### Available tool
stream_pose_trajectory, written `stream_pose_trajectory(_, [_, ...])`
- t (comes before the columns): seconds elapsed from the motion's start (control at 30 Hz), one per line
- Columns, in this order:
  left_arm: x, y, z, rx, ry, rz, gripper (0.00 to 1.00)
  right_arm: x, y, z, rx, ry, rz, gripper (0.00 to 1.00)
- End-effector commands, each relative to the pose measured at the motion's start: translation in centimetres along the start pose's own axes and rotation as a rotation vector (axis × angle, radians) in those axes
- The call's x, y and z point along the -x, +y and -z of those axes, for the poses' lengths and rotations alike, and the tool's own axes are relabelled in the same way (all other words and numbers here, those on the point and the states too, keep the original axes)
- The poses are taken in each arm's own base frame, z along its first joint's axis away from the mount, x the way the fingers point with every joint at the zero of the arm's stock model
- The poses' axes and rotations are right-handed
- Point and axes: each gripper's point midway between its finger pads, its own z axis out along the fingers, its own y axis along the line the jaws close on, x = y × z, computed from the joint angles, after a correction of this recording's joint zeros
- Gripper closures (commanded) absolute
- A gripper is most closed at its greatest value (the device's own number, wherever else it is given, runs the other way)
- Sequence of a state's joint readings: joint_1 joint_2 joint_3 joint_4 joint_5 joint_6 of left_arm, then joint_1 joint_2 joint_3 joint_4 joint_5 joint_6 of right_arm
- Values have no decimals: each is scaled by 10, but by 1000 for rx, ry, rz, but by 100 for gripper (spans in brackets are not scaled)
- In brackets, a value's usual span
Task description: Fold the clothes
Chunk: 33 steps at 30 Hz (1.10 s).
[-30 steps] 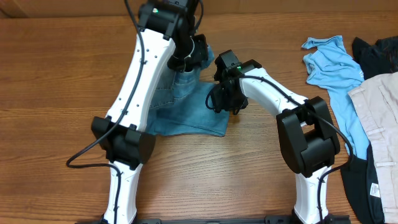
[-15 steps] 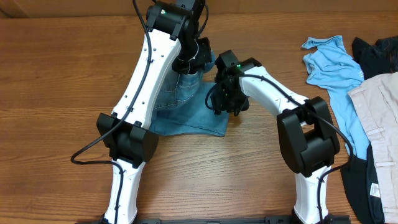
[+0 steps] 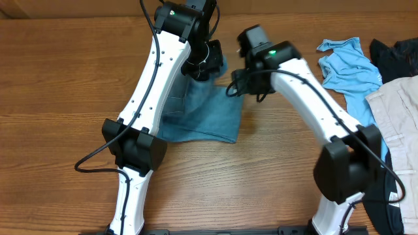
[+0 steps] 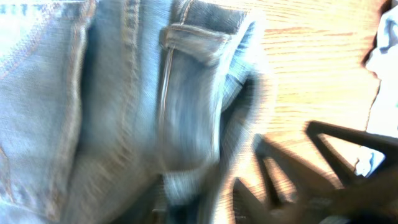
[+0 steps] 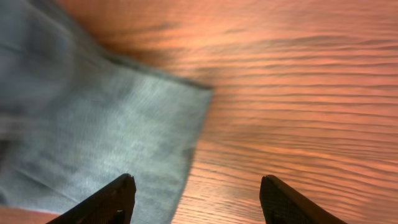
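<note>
The light-blue denim jeans (image 3: 209, 117) lie folded into a compact block at the table's middle. My left gripper (image 3: 204, 65) is at their far edge, opening to release a bunched fold by the waistband. The left wrist view shows a belt loop and seams of the jeans (image 4: 124, 93), blurred, with fabric between the fingers (image 4: 193, 199). My right gripper (image 3: 238, 88) hangs open and empty above the jeans' right edge. The right wrist view shows its fingertips (image 5: 196, 186) spread over a denim corner (image 5: 93, 124) and bare wood.
A light-blue shirt (image 3: 346, 62), a beige garment (image 3: 398, 124) and dark clothes (image 3: 395, 52) lie piled at the table's right side. Both white arms reach over the middle from the front edge.
My right gripper has lifted off the jeans' right edge and swung up and back, now open. My left gripper has stayed at the jeans' far edge.
</note>
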<state>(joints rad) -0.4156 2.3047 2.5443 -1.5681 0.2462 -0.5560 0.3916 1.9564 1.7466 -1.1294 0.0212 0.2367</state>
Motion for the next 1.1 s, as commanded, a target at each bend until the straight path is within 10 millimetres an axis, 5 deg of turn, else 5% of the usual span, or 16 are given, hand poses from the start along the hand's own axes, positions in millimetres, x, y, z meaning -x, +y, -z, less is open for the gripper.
stream_pose_trajectory(0.0, [-3, -11, 6, -30, -10, -15, 40, 21, -26, 37, -21, -103, -84, 32])
stream_pose_trajectory(0.23, [-3, -12, 7, -36, -7, -26, 39, 21, -54, 44, -36, -100, -145, 32])
stream_pose_trajectory(0.37, [4, -3, 8, -4, -33, -67, 40, 15, -43, 44, 31, -65, -96, 30])
stream_pose_trajectory(0.53, [25, 43, 16, 138, -90, -54, 41, -1, 11, 50, 300, 4, 44, 28])
stream_pose_trajectory(0.7, [40, 104, 33, 298, -118, 37, 40, -16, 34, 45, 373, 56, 59, 27])
stream_pose_trajectory(0.83, [48, 152, 48, 390, -130, 117, 39, -36, 57, 19, 451, 115, 71, 27])
stream_pose_trajectory(1.07, [56, 187, 59, 396, -136, 196, 39, -62, 67, -31, 448, 184, 46, 24])
